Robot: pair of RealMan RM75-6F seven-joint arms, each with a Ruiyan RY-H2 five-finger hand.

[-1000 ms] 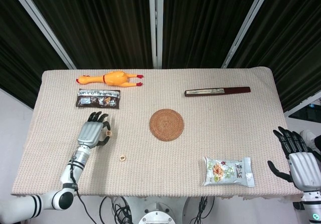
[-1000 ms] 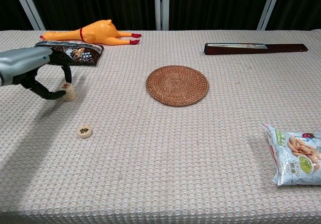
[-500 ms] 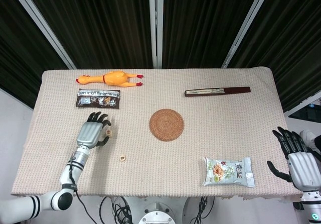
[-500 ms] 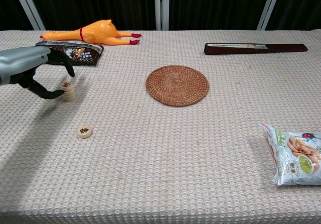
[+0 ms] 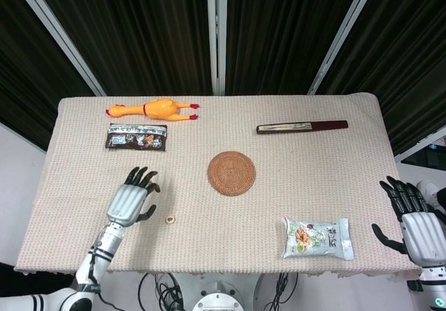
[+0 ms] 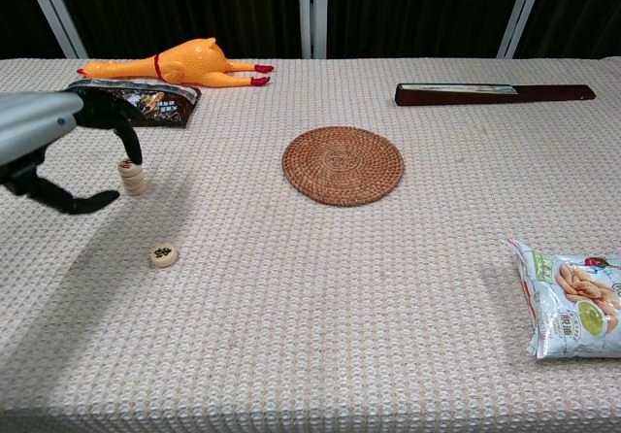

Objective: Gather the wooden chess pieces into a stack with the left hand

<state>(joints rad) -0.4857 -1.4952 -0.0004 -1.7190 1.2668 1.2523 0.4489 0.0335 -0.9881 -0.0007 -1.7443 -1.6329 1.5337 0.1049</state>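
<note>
Hovering near the table's left edge, fingers spread, gripping nothing.

Head view: left hand (image 5: 130, 201) floating empty over the table (image 5: 293, 150); loose chess piece (image 5: 170, 220) lying just right of it; right hand (image 5: 417, 227) hanging past the right edge, fingers apart.
Chest view: small stack (image 6: 131, 176) standing beside the fingertips (image 6: 133, 151), not touching.

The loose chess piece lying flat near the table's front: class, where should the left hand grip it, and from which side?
Pinch the loose chess piece across its rim, from the left. It is a low disc lying flat, so only the edge offers purchase. The left hand hangs open just behind it.
</note>
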